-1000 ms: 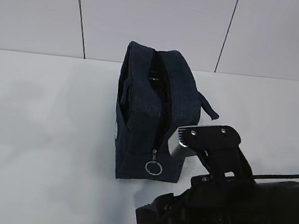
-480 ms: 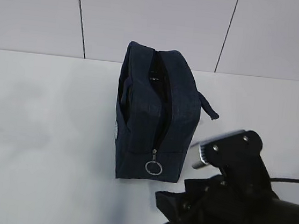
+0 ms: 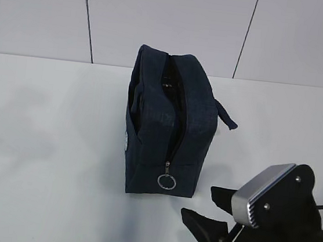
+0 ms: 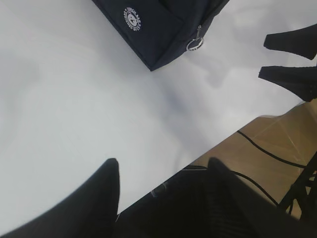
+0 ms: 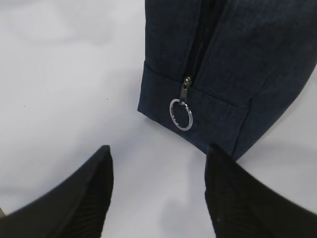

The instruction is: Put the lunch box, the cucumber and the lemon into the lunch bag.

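The dark navy lunch bag (image 3: 170,122) stands on the white table (image 3: 42,142), its zipper slider and metal ring pull (image 3: 166,182) low on the near end. My right gripper (image 3: 198,201) is open and empty, low over the table just in front and to the right of the bag. In the right wrist view the ring pull (image 5: 181,114) hangs just ahead of the open gripper (image 5: 158,156). My left gripper (image 4: 161,166) is open and empty over the table's near edge, far from the bag (image 4: 163,25). The lunch box, cucumber and lemon are out of view.
A grey panelled wall (image 3: 161,21) runs behind the table. The left wrist view shows the table's edge (image 4: 218,144), a brown floor with black cables (image 4: 267,148), and my right gripper's fingers (image 4: 292,42).
My right arm has moved to the right, away from the bag's side. The bag has not moved.
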